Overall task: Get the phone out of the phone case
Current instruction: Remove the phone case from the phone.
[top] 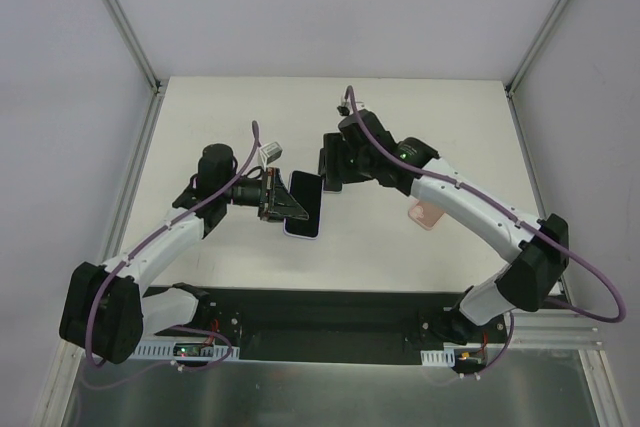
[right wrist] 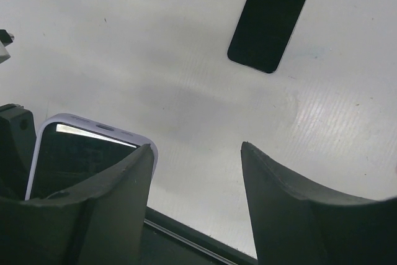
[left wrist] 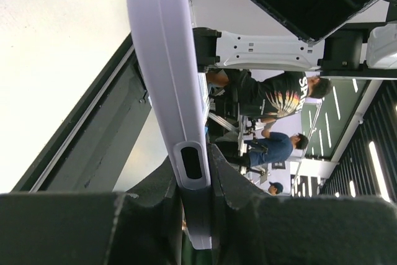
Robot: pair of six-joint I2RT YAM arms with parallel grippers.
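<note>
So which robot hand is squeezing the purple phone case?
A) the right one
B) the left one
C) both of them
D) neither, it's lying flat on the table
B: the left gripper is shut on the thin edge of the purple phone case. The right gripper is open, with only bare table between its fingers.
</note>
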